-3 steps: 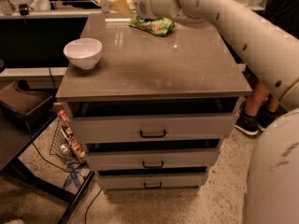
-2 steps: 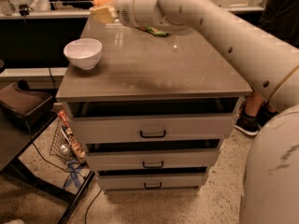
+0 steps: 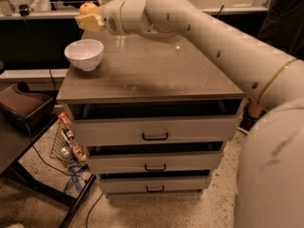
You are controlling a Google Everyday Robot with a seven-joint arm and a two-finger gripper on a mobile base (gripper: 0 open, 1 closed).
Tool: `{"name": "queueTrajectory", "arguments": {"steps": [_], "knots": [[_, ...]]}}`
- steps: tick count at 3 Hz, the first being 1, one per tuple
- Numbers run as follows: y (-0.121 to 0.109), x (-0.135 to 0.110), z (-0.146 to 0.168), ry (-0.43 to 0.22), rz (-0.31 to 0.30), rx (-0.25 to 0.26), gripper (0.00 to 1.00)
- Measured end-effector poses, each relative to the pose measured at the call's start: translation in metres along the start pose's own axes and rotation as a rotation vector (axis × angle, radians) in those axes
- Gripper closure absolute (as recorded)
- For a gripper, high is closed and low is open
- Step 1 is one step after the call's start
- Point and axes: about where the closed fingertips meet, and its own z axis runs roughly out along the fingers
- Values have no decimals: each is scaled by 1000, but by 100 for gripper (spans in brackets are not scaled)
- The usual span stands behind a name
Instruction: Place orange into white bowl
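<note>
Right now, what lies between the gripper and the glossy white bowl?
Nothing: the camera view shows bare tabletop between the gripper holding the round orange and the white bowl.

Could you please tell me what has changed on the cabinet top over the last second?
The gripper, its jaws shut on the orange, swung left along the far side of the cabinet top, toward the white bowl. The orange is still held and has not been released. The white bowl and the drawers stayed put.
</note>
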Motion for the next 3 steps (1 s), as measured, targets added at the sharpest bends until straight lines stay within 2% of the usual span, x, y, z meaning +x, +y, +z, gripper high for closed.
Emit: {"name": "queueTrajectory", "arguments": {"steps": [2, 3], "knots": [[-13, 41, 38, 72, 80, -47, 100], [-11, 53, 47, 121, 88, -50, 100]]}}
